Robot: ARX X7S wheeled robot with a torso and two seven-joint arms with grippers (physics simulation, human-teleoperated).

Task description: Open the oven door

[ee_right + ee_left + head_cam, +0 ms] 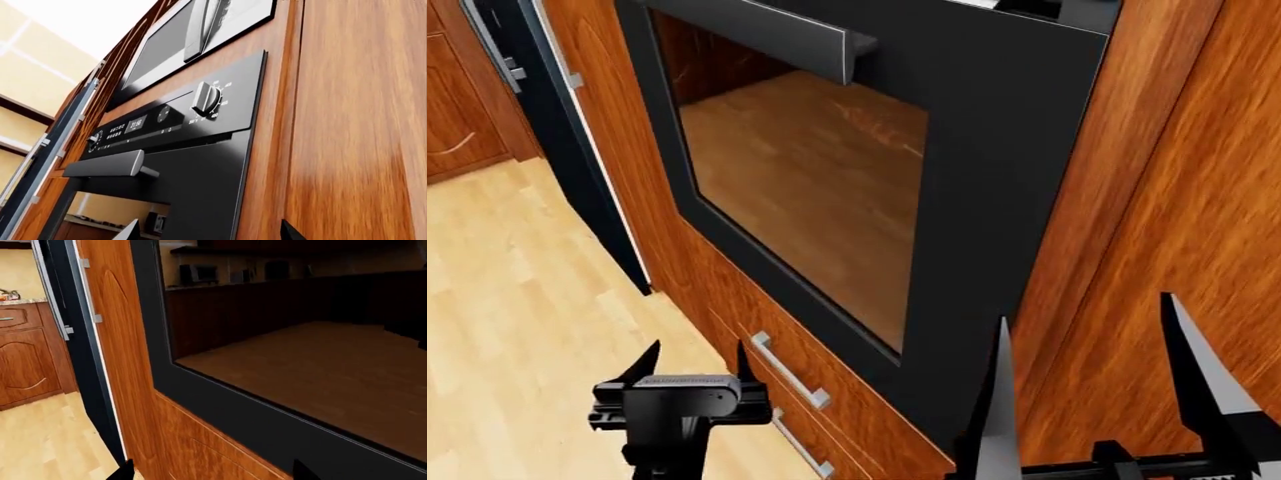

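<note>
Oven door (1001, 180) fills the upper middle of the head view, a matte-black panel set flush in the reddish wooden cabinet wall (1174, 200), its glass window (807, 190) reflecting the plank floor and its grey bar handle (787, 40) running along the top edge. Below the door sit two drawers with small silver handles (790, 372). The left gripper (694, 362) hangs low over the pale floor (521, 300), in front of the drawers and apart from them, its two short fingers spread with nothing between. The right gripper (1088, 375) rises at the lower right, its long black fingers (1198, 370) spread wide, framing the door's lower right corner and the wood beside it; contact cannot be told. In the left wrist view the door (200, 390) stands close, its window (300, 340) mirroring a kitchen, with only two dark fingertips (123, 471) showing. In the right wrist view, looking up, the handle (110, 165) sits under a control panel with a knob (207, 97) and a small display (135, 123), a microwave (193, 35) above; two fingertips (130, 231) show apart at the frame edge.
</note>
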